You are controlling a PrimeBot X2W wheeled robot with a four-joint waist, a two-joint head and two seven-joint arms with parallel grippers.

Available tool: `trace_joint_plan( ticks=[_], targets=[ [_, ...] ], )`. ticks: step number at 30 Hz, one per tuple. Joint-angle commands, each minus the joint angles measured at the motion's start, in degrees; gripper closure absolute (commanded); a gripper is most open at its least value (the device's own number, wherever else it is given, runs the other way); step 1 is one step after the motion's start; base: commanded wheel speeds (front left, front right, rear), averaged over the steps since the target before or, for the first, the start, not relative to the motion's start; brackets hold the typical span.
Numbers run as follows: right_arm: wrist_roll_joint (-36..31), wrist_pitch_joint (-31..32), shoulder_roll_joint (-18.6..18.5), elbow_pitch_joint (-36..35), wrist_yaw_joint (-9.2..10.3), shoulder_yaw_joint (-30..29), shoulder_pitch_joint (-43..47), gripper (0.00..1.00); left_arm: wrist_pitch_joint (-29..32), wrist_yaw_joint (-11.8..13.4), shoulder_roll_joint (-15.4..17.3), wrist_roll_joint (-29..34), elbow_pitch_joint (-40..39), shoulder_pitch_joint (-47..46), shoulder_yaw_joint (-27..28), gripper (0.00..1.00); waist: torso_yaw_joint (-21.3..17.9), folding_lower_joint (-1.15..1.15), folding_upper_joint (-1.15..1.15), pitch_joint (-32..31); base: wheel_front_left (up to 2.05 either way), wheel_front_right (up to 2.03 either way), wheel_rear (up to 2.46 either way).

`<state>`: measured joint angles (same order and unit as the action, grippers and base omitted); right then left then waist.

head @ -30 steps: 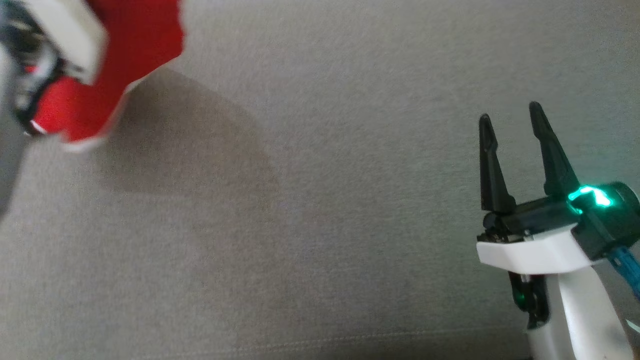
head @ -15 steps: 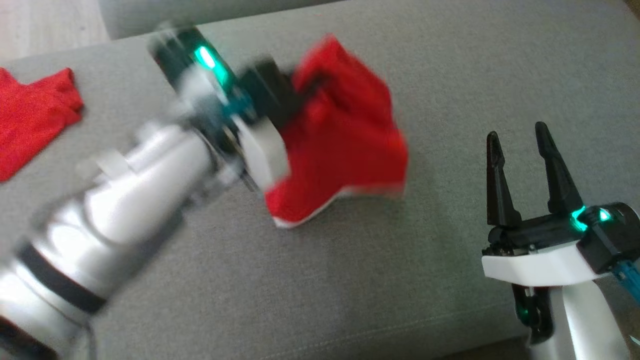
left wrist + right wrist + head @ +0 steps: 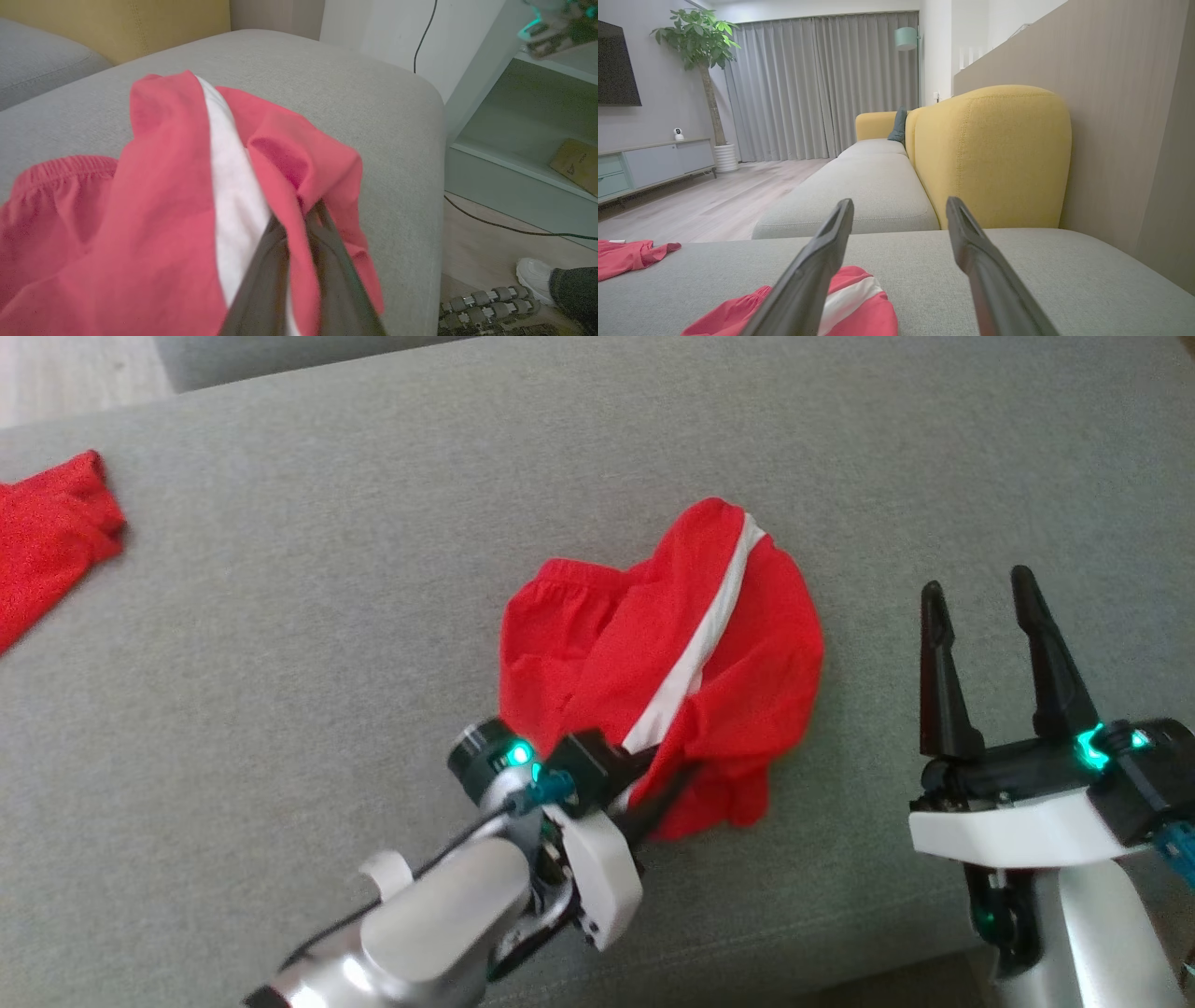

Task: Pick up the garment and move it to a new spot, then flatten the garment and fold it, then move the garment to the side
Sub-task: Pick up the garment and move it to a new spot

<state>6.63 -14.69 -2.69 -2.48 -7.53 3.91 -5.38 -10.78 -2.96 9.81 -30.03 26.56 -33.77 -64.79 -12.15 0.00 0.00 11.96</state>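
On the sofa cushion (image 3: 280,663) the garment (image 3: 653,653) now lies crumpled mid-seat, no longer airborne, so flattening looks next. The left pincer (image 3: 670,786) grips its near edge; the right pincer (image 3: 977,581), near it, gapes empty.

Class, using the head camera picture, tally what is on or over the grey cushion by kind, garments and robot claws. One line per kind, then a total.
Red garments: 2 (striped shorts, plain red garment at the left edge)
Claws: 2 (left claw, right claw)
Total: 4
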Motion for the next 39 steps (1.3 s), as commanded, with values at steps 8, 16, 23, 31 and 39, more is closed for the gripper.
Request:
trace_joint_plan(
  ticks=[8, 16, 23, 31, 39],
  targets=[
    [-0.30, -0.30, -0.19, -0.04, 0.04, 0.59, -0.07, 0.00, -3.41, 1.66, -1.64, -0.01, -1.39, 0.27, 2.58, 0.00, 3.28, 0.00, 0.00, -2.76, 0.00, 0.00, 0.00],
    [-0.67, -0.31, -0.19, 1.55, 0.04, 0.03, 1.41, 0.00, -4.10, 5.42, 0.49, -1.03, -5.00, 3.51, 7.57, 0.00, 5.73, 0.00, 0.00, -6.37, 0.00, 0.00, 0.00],
    [-1.19, -0.31, -0.19, 3.46, 0.04, -0.57, 3.67, 0.00, -4.20, 12.39, 3.90, 0.28, -11.43, 12.07, 20.23, 0.00, 7.94, 0.00, 0.00, -10.39, 0.00, 0.00, 0.00],
    [-1.37, -0.31, -0.19, 5.59, 0.04, -1.56, 5.87, 0.00, -4.21, 15.89, 4.24, 3.46, -18.13, 24.06, 33.70, 0.00, 10.81, 0.00, 0.00, -12.92, 0.00, 0.00, 0.00],
    [-0.68, -0.31, -0.19, 7.56, 0.04, -3.08, 8.66, 0.00, -4.21, 14.57, 1.87, 7.20, -21.41, 31.88, 41.40, 0.00, 12.62, 0.00, 0.00, -14.02, 0.00, 0.00, 0.00]
  ],
)
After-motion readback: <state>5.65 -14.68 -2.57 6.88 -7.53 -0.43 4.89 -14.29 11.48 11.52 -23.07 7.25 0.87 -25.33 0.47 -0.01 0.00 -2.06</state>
